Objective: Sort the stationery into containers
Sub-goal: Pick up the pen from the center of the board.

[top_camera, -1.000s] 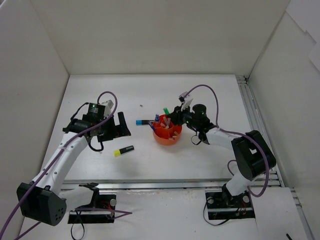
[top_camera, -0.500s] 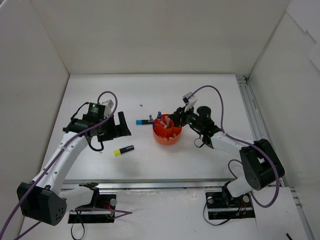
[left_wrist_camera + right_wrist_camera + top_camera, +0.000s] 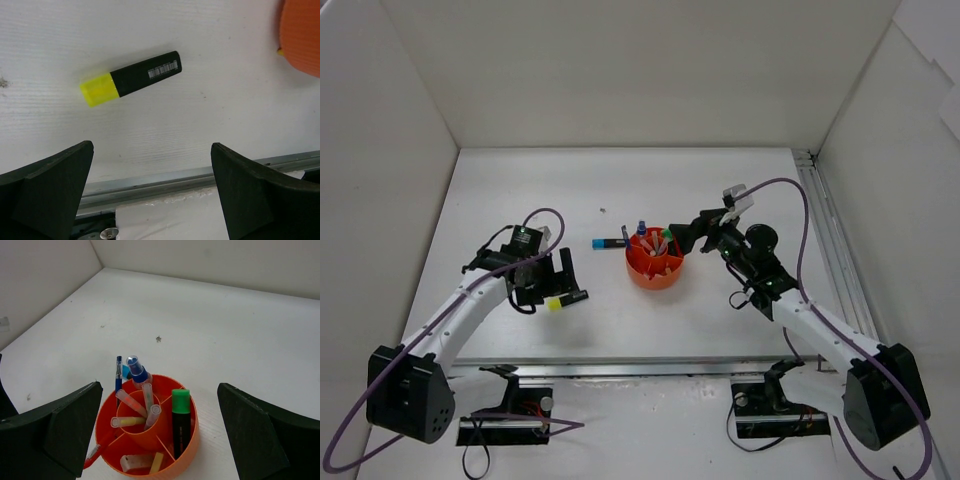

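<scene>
While the left gripper (image 3: pixel 151 147) hangs low over the white table (image 3: pixel 520 190) with its jaws wide and holding nothing, a black highlighter with a yellow cap (image 3: pixel 131 78) lies flat under it, near and to the left. A bit farther, in the middle, sits the round orange plastic tub (image 3: pixel 645 280). A black highlighter with a green cap (image 3: pixel 181 415) stands in one outer part, and thin pens (image 3: pixel 132 403) lean in the middle ring. The right gripper (image 3: pixel 160 386) hovers by the tub's right side, jaws wide and empty. Just left of the tub lies a black highlighter with a blue cap (image 3: pixel 608 243).
</scene>
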